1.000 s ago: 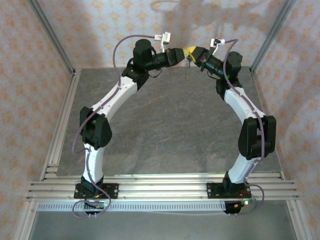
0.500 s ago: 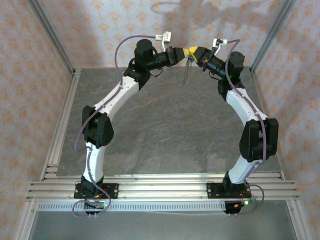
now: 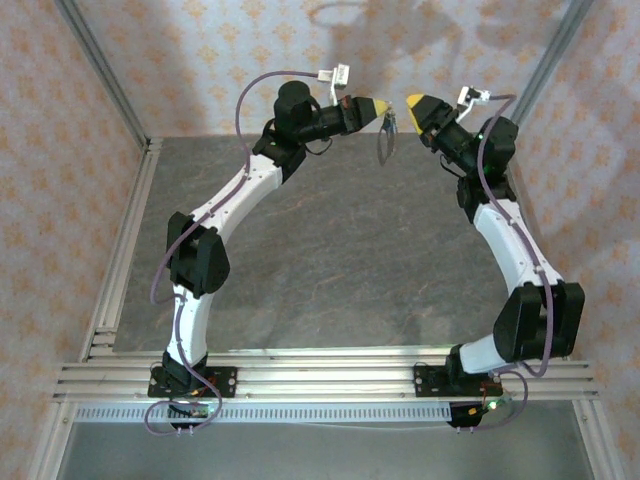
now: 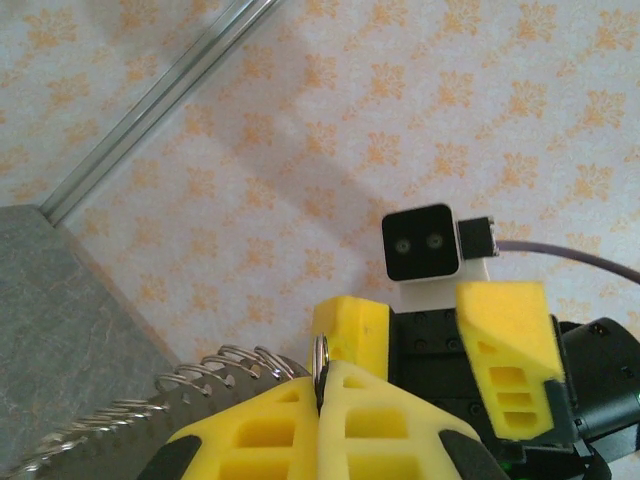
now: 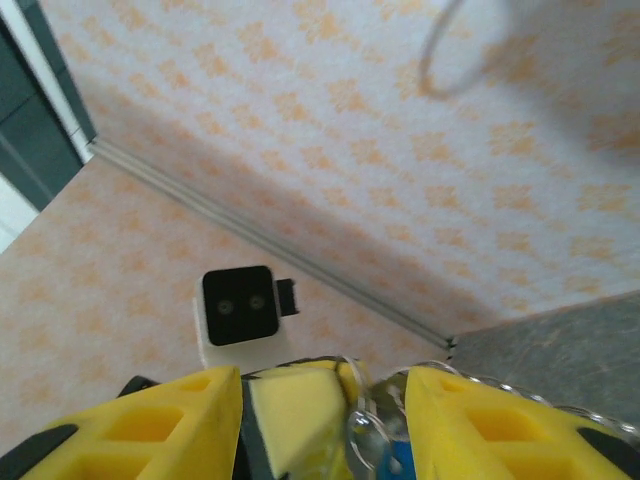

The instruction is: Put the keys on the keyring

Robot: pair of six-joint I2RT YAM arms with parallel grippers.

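While left fingers (image 4: 390, 425) pinch the keyring (image 4: 321, 354), right fingers (image 5: 480, 412) parted

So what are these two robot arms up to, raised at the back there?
They are working on getting keys onto a keyring. The left gripper is shut on the keyring, holding it in the air over the far end of the table. The right gripper faces it with its jaws open, a small gap between the two. A tiny blue key hangs by the ring; whether it is threaded on I cannot tell.
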